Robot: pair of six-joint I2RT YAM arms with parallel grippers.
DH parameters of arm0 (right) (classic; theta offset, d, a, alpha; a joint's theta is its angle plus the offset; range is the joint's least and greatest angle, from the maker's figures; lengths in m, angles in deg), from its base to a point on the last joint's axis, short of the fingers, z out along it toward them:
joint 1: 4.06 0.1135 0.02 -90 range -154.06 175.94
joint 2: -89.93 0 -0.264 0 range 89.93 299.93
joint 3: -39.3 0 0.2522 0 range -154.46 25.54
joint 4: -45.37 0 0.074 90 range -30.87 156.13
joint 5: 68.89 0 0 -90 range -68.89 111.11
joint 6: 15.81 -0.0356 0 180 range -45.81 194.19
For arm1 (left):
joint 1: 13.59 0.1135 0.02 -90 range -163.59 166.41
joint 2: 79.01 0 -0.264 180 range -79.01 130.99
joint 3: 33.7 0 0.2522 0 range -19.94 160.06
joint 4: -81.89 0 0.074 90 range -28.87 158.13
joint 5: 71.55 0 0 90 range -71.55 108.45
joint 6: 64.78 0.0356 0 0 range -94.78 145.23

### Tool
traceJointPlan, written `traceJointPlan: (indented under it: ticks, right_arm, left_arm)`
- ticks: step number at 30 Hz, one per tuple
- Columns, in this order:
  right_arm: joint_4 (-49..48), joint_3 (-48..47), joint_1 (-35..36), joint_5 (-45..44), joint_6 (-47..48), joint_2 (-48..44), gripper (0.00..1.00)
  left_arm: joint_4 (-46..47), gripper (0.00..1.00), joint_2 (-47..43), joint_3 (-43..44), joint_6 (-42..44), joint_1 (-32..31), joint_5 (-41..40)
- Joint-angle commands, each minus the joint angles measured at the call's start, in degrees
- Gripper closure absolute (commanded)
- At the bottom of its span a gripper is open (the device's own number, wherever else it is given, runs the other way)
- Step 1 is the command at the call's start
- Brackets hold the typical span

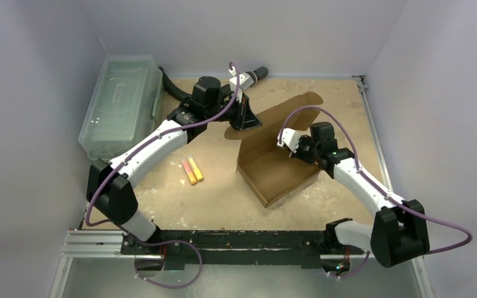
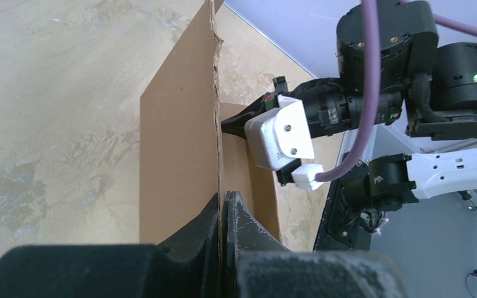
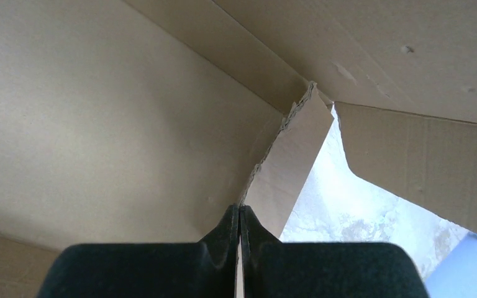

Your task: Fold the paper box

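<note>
The box [image 1: 273,171] sits on the table [image 1: 180,205] a little right of centre, between the two arms. It is only partly folded. Its near panel lies flat on the table, a wall stands up along its left side, and a larger panel with a rounded flap rises and reaches towards the far edge.

The left gripper [image 2: 223,210] comes in from the far left of the box. Its fingers are pinched tight on the ragged edge of an upright cardboard panel, which runs straight up between them in the left wrist view.

The right gripper [image 3: 239,216] is inside the box at its far right. Its fingers are pressed together on the thin edge of a small flap. Cardboard walls surround it above and on both sides, and a bit of table shows through a gap to the right. From the left wrist view, the tips of the right gripper's fingers are behind the panel that the left gripper holds, clear of it.

A clear lidded bin [image 1: 121,102] stands at the far left, well apart from the box. Two short orange and yellow sticks [image 1: 191,171] lie side by side on the table just left of the box, touching neither it nor the arms.
</note>
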Motion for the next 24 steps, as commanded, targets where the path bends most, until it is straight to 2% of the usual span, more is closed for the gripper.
traceJointPlan:
  ticks: [1,3,8,12,17,24]
  right_arm:
    - [-3.7,2.1,2.5,-5.9,-1.6,0.8,1.0]
    - [-3.6,2.1,3.1,-7.9,-2.1,2.7,1.0]
    - [-1.5,1.9,3.6,-1.7,-2.9,3.0,1.0]
    - [-1.6,1.1,3.7,-2.8,-4.4,4.9,1.0]
    - [-2.3,-0.1,3.6,-2.7,-6.8,10.6,0.87]
    - [-2.1,-1.1,3.3,-5.3,-8.7,12.4,0.66]
  left_arm:
    - [4.7,1.0,-1.9,1.3,-2.1,0.2,3.0]
    - [5.4,1.0,-2.4,0.5,-2.1,0.2,3.2]
    - [5.2,1.0,-3.2,-1.4,-0.3,0.3,3.8]
    - [4.8,1.0,-4.6,-4.1,2.5,0.2,4.3]
    - [5.2,1.0,-5.8,-6.0,4.9,0.2,5.6]
    - [4.6,1.0,-6.6,-6.7,7.4,0.2,5.7]
